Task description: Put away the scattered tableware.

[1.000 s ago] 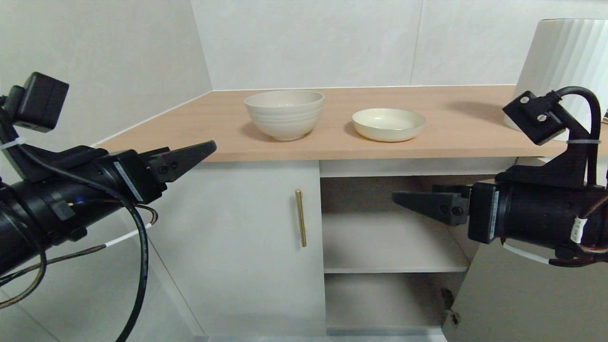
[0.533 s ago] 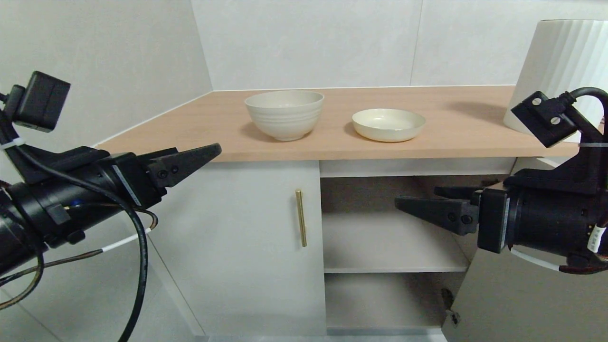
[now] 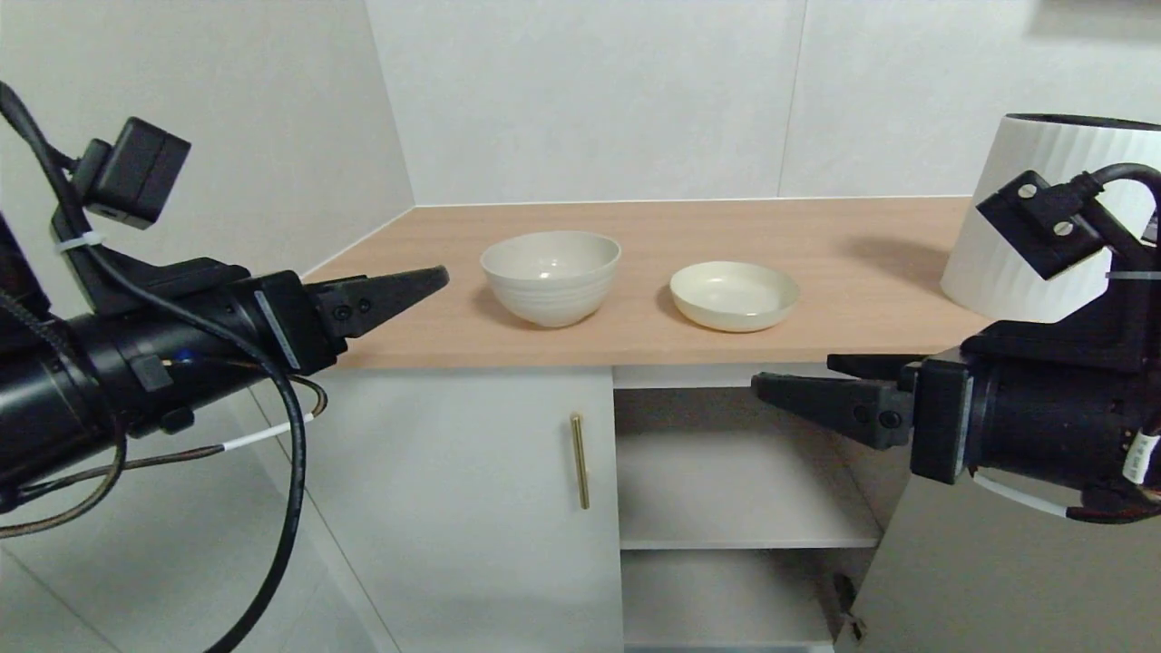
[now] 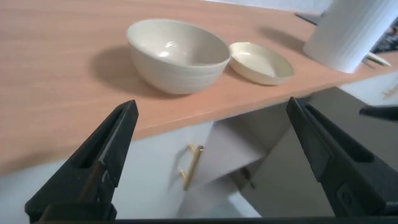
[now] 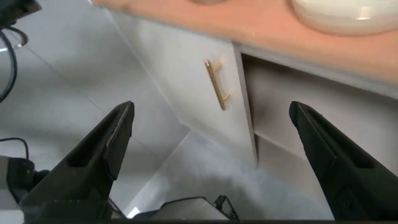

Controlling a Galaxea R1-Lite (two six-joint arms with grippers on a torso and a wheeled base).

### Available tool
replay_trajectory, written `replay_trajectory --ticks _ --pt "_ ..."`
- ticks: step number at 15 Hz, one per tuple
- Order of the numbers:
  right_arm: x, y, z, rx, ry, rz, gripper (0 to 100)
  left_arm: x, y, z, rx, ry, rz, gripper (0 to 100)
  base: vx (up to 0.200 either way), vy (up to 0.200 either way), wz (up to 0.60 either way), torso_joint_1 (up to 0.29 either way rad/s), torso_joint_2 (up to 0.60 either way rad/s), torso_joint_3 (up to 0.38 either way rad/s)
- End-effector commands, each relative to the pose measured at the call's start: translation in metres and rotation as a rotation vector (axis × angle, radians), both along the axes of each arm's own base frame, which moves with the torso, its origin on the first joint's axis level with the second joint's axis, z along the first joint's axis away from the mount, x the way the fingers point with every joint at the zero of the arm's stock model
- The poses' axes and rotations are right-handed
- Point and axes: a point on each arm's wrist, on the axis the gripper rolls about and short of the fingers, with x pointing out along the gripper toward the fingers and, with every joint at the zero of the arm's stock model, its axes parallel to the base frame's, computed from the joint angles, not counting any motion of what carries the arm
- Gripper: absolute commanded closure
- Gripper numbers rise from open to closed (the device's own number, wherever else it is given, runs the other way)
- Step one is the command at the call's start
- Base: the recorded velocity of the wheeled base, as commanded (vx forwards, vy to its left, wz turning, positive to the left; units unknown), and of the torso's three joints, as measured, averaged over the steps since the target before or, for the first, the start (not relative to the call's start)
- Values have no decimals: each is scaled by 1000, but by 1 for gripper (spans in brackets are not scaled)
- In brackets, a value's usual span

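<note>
Head view: compared with half a second back, the whole picture is shifted. The surface (image 3: 862, 272) is seen lower and more from above, so it's the camera that got moved, not the tableware. The bowl (image 3: 551, 277) and the dish (image 3: 735, 295) are parked side by side near the front edge, bowl on the left, not touching. A white ribbed container (image 3: 1025, 227) is stood at the far right.

The left gripper (image 3: 435, 279) was seen under the front edge before. Now its tip is lined up against the surface's near-left corner, pointed at the bowl but well short of it. The arm is stretched forward and angled slightly up.

The right gripper (image 3: 795, 374) is probably not lifted, though that's hard to be judged with the shift. It's held level just under the surface edge, pointed left, in front of the open cupboard shelf (image 3: 744, 490). The cupboard door beside it, with the brass handle (image 3: 579, 449), is shut.

Left wrist view: the jaws are spread wide with nothing held, and the bowl and dish are framed beyond them.

Right wrist view: the jaws are spread wide here too, nothing held, and the handle is seen between them farther off.
</note>
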Motion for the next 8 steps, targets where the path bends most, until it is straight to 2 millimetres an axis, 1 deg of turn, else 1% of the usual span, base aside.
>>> replay_trajectory --ticks 1,3,4,5,7,8 --pt "7 6 -6 -16 18 1 0 14 -6 3 9 38 -43 0 0 0 0 168 -486 -315" --pt "12 9 -7 -17 18 -8 0 24 -10 2 17 76 -75 0 0 0 0 163 -469 -298" --pt "17 9 -8 -18 17 -17 0 33 -13 -4 27 121 -71 0 0 0 0 178 -476 -290" --pt "22 8 -8 -23 6 -34 0 36 -13 -7 34 146 -65 0 0 0 0 183 -486 -300" --pt "30 5 -9 -21 -5 -54 0 36 -13 -8 50 208 -62 0 0 0 0 183 -456 -278" --pt "34 5 -11 -19 -5 -54 0 37 -14 -8 56 256 -60 0 0 0 0 100 -246 -149"
